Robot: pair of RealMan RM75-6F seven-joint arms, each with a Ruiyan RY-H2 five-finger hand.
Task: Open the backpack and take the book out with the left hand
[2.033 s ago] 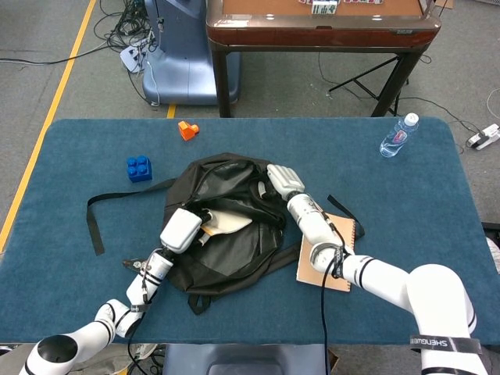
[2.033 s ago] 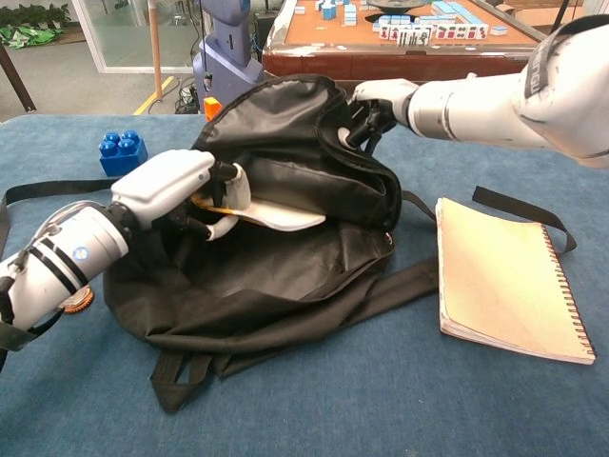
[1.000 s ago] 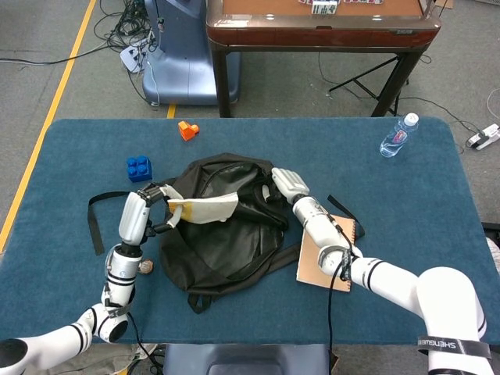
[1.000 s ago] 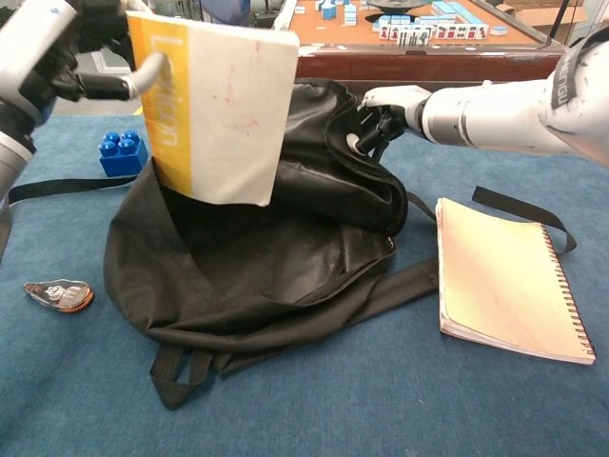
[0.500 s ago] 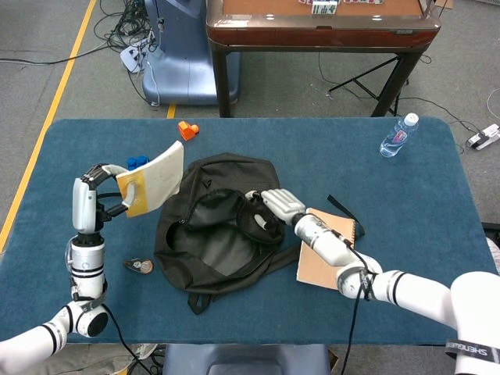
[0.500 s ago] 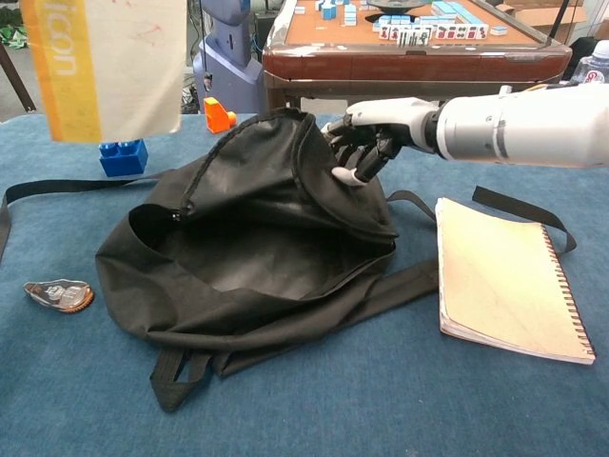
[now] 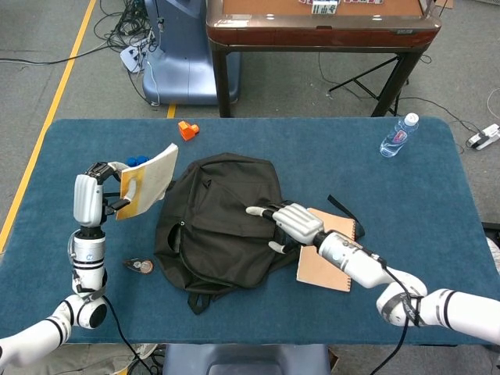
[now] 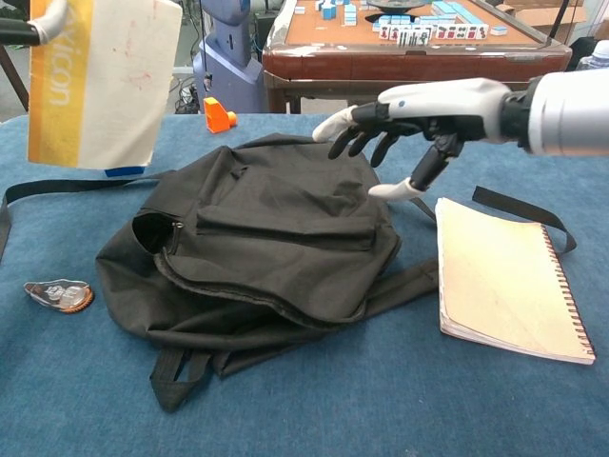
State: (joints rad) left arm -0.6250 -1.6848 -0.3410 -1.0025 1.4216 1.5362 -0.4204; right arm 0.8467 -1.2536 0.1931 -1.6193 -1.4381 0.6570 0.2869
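Left hand (image 7: pixel 92 195) holds book (image 7: pixel 147 181) aloft — backpack (image 7: pixel 223 223) apparently slumped shut.

In the chest view, the white-and-yellow paperback book (image 8: pixel 100 81) ran off the top edge, and the left hand (image 8: pixel 19 29) holding it was nearly all out of frame. The book hid most of the blue toy brick (image 8: pixel 124 171). The black fabric backpack (image 8: pixel 257 248) hid its own interior.
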